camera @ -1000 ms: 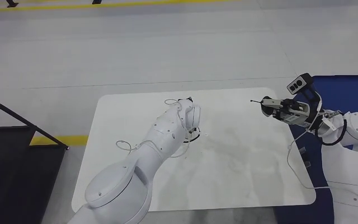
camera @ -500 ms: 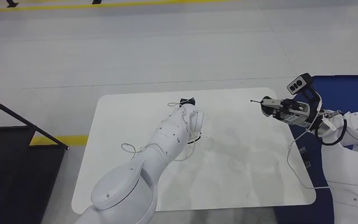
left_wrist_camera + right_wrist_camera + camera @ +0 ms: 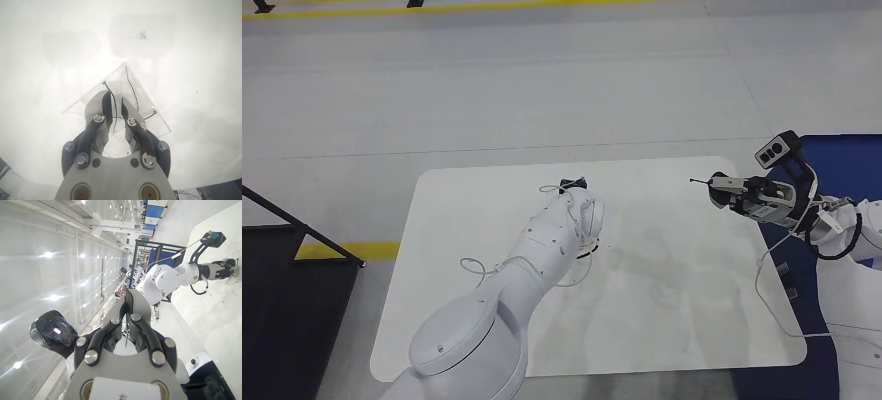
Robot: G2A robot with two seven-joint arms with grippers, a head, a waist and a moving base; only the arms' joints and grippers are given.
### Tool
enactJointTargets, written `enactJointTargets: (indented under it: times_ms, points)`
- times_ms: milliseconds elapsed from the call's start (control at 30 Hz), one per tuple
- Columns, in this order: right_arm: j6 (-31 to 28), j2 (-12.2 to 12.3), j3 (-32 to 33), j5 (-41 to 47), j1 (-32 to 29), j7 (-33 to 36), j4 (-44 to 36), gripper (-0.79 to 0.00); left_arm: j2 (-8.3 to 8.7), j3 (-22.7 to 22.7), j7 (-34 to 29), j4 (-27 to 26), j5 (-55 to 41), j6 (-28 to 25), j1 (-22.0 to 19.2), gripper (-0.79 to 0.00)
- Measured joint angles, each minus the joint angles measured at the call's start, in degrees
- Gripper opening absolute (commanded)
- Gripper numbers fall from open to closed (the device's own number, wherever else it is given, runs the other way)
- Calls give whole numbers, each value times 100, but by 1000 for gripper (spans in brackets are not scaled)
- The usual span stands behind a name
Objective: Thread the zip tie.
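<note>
While the left gripper (image 3: 114,95) hangs point-down over a clear plastic tray (image 3: 145,98) near the middle of the white table (image 3: 692,300), its fingers stand partly spread with a narrow gap between them. A black zip tie (image 3: 110,91) runs lengthwise through this gap. Its square head lies just past the fingertips and its strap sits close against one finger pad (image 3: 106,102); I cannot tell whether the pad touches it, and the claw has not clamped on it. A second black zip tie (image 3: 132,89) lies in the same tray just beside the first, curving along the tray floor to a head near the tray's rim. A small pale scrap (image 3: 140,35) rests on the table beyond the tray's far corner. Well apart from this, the right gripper (image 3: 128,292) is held level in the air over the table's right edge, its fingers pressed together on a third thin black zip tie (image 3: 126,341). One end of that strap pokes out past the fingertips toward the table's middle (image 3: 699,181), and the other trails back between the finger links.
</note>
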Motion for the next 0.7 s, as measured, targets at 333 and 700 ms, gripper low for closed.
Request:
enactJointTargets:
  times_ms: [333, 700]
  points:
    - [0, 0, 0, 0, 0, 0, 0, -785, -44, -80, -49, 57, 13, -23, -18, -785]
    - [0, 0, 0, 0, 0, 0, 0, -785, -40, -232, -195, -45, -7, 140, -287, -785]
